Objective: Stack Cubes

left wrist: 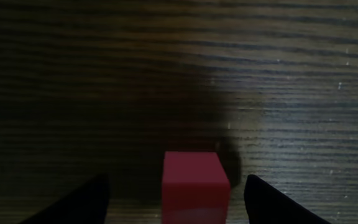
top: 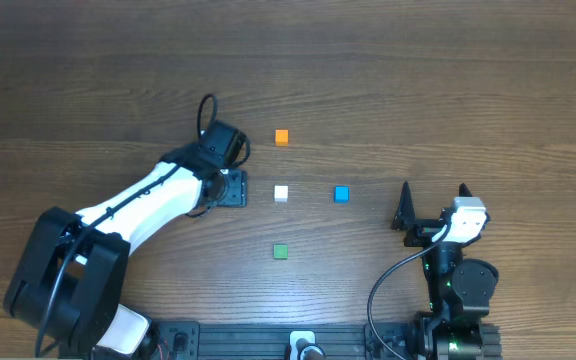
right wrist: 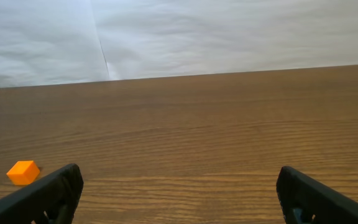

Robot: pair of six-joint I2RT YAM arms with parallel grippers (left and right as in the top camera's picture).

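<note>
Red cube (left wrist: 195, 186), sharp-edged, sits between the left end effector's (left wrist: 176, 186) spread fingers (left wrist: 79, 202); right end effector (right wrist: 179, 174) likewise spread.

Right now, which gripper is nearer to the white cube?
Left. The left gripper is a short way from the white cube; the right gripper is farther off, beyond the blue cube.

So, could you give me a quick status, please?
Left gripper open, astride small red cube. Right gripper open, off aside. Small white cube nearby, not blocking.
</note>
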